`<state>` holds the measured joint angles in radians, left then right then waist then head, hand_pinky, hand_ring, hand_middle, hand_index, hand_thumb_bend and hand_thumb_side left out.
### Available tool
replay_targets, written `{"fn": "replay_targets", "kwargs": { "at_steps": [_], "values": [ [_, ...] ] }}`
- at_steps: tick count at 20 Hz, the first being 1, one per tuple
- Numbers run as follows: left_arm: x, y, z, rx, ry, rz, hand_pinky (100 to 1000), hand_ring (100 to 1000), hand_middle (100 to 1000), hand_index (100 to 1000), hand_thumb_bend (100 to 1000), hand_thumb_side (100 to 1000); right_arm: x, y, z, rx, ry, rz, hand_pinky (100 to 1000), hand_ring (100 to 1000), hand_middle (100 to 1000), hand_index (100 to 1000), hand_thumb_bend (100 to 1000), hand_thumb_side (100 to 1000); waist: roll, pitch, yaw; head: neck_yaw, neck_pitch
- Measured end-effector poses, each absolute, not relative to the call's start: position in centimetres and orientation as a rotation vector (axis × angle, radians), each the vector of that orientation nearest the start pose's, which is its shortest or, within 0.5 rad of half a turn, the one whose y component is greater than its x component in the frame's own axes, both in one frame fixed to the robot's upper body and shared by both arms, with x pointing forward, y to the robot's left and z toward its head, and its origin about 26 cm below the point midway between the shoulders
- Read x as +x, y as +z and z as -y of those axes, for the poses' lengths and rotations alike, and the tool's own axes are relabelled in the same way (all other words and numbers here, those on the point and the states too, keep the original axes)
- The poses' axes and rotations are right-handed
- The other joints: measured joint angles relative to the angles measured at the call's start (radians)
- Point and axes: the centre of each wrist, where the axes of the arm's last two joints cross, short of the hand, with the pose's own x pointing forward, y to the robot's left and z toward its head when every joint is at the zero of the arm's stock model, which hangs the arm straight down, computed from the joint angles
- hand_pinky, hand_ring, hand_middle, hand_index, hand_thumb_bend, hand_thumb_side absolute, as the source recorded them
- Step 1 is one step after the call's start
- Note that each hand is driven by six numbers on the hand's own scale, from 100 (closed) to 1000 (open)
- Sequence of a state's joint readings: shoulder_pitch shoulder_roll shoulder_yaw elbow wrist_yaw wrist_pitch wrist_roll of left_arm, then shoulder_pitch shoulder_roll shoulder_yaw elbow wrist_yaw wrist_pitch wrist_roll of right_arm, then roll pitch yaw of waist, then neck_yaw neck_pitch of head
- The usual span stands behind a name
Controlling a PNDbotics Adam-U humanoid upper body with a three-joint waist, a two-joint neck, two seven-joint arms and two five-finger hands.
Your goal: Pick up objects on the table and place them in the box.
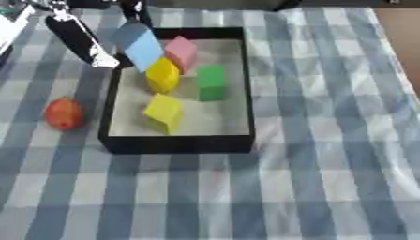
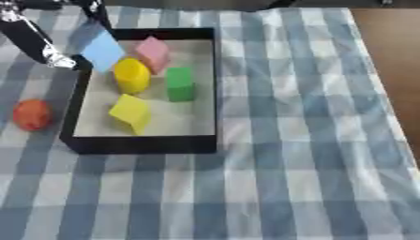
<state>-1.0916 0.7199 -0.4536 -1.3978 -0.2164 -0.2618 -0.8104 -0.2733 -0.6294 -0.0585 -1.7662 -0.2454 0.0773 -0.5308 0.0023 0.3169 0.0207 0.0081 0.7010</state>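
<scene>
A black box stands left of centre on the checked cloth. Inside it are a pink block, a green block, a yellow cylinder and a yellow block. A light blue block hangs tilted over the box's far left corner. My left hand reaches in from the upper left, its fingers on either side of this block. A red-orange round thing lies on the cloth left of the box. My right hand does not show.
The blue and white checked cloth covers the table to the right of and in front of the box. The cloth's right edge and brown table top show at the upper right.
</scene>
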Motion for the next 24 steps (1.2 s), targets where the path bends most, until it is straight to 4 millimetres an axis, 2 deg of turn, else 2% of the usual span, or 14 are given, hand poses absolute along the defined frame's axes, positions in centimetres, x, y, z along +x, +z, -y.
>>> {"fn": "replay_targets", "kwargs": {
  "at_steps": [4,9,13,18,19,20,21,24],
  "values": [
    [41.7,33.6,-20.7,-0.441,2.863,-2.24,761,618,576,628,100,100,32.2,19.1,35.0,-0.599,-0.16,2.02,800,806,703,833,100,769,0.0,0.0,-0.001,0.001,0.0],
    [42.6,32.2,-18.6,-0.356,2.92,-2.234,772,630,596,650,100,100,32.2,19.1,34.8,-0.592,-0.152,2.02,800,806,703,833,100,773,0.0,0.0,-0.002,0.002,0.001],
    [42.9,31.0,-16.6,-0.347,2.93,-2.206,792,660,627,683,179,100,32.3,19.3,34.7,-0.584,-0.145,2.026,800,806,703,833,100,772,0.0,0.0,-0.009,0.004,0.001],
    [43.4,29.9,-15.7,-0.411,2.935,-2.163,792,660,627,683,179,100,32.4,19.4,34.6,-0.579,-0.139,2.028,800,806,703,833,100,772,0.0,0.0,-0.009,0.004,0.001],
    [43.4,29.7,-15.7,-0.423,2.934,-2.157,901,805,795,878,404,448,32.4,19.4,34.6,-0.579,-0.139,2.028,800,807,704,833,100,778,0.0,0.0,-0.009,0.004,0.001],
    [43.5,29.7,-15.8,-0.438,2.934,-2.153,901,805,795,878,404,448,32.4,19.3,34.6,-0.579,-0.139,2.028,800,807,704,833,100,778,0.0,0.0,-0.009,0.004,0.001],
    [43.5,29.6,-15.8,-0.457,2.929,-2.15,924,836,832,915,538,601,32.4,19.3,34.6,-0.579,-0.139,2.027,800,807,704,833,100,781,0.0,0.0,-0.009,0.005,0.001],
    [43.5,29.6,-15.8,-0.514,2.902,-2.143,918,834,838,923,593,631,32.5,19.2,34.6,-0.58,-0.138,2.021,800,807,704,833,100,784,0.001,0.0,-0.008,0.007,0.001]
  ]
}}
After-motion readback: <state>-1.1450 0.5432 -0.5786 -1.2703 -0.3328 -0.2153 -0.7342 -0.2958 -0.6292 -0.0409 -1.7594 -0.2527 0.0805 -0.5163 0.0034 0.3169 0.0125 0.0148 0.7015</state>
